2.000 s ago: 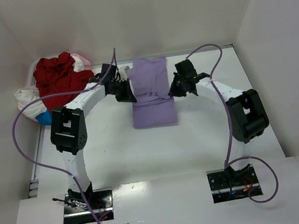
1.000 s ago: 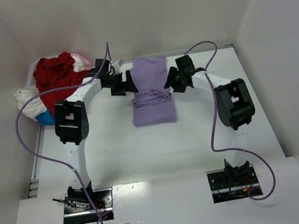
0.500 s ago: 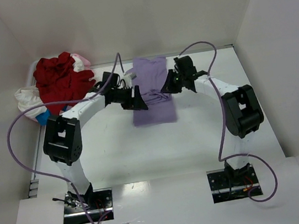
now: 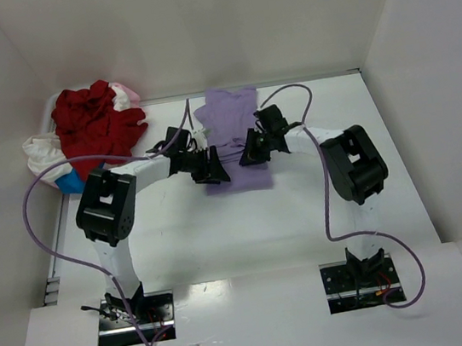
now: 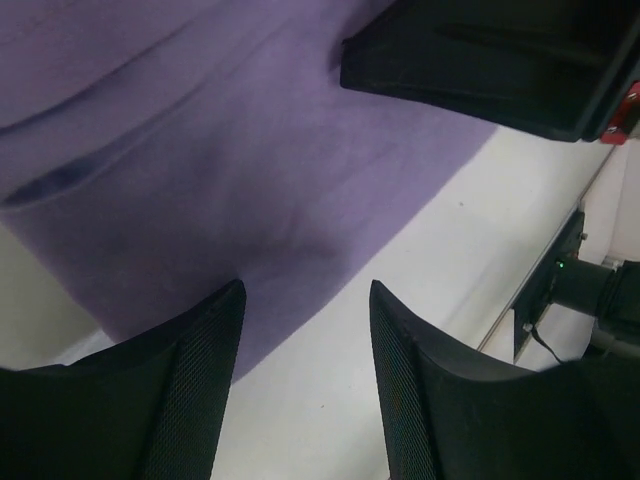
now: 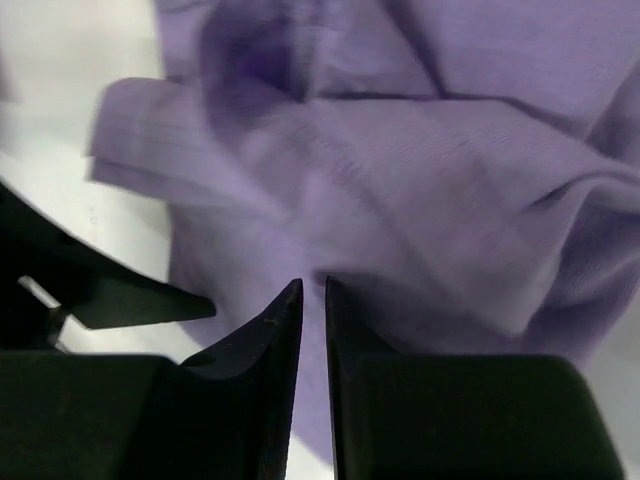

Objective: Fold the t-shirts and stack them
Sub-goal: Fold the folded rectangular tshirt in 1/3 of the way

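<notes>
White table point(image 4: 247, 222) between white walls, seen from above: the purple t-shirt point(image 4: 233, 129) lies part-folded at twelve o'clock. The red t-shirt point(image 4: 95, 123), white t-shirt point(image 4: 41, 152) and pink t-shirt point(image 4: 125, 93) are heaped at ten o'clock. The left claw point(image 4: 210, 165) and right claw point(image 4: 253, 148) reach in over the purple cloth, their tips close together near its middle.

Left wrist view: its fingers point(image 5: 190, 380) are spread, released, over the shirt's edge.

Right wrist view: its fingers point(image 6: 270, 340) are clenched to a slit above rumpled purple folds; whether they pinch cloth, I cannot tell.
</notes>
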`<state>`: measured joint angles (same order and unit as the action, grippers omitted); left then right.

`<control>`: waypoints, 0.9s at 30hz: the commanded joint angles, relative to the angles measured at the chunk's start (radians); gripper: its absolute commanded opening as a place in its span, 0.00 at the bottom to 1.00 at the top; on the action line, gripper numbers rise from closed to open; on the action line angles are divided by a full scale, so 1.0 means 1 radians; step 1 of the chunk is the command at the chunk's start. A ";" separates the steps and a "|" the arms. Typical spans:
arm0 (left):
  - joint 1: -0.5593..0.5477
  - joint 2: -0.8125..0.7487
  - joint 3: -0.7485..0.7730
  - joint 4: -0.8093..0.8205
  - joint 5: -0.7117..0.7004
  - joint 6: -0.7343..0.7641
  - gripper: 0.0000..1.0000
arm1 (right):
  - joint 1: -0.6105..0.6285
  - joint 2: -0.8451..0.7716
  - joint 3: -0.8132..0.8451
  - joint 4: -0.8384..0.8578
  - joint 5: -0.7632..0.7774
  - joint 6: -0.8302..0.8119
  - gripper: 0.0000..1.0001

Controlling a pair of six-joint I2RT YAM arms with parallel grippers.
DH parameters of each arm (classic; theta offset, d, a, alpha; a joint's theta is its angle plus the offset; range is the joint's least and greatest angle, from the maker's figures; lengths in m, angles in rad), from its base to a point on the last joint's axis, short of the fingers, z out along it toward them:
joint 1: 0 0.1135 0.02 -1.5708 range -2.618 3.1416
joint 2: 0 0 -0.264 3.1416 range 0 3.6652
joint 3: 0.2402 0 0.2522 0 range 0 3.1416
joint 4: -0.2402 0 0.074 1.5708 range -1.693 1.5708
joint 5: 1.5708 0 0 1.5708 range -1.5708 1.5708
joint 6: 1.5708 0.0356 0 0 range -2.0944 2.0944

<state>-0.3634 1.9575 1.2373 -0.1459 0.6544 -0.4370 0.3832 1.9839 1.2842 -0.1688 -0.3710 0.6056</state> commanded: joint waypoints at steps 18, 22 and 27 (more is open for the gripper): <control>0.003 0.107 0.031 0.022 -0.045 -0.005 0.61 | -0.021 0.214 0.282 -0.032 0.214 -0.047 0.20; 0.003 0.116 0.031 0.022 -0.045 -0.005 0.61 | -0.061 0.224 0.361 -0.032 0.238 -0.047 0.20; 0.003 0.116 0.031 0.022 -0.045 0.004 0.61 | -0.096 0.233 0.490 -0.032 0.238 -0.047 0.20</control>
<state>-0.3626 2.0277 1.2613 -0.1177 0.6346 -0.4728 0.3244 2.2116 1.6615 -0.2329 -0.1905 0.5797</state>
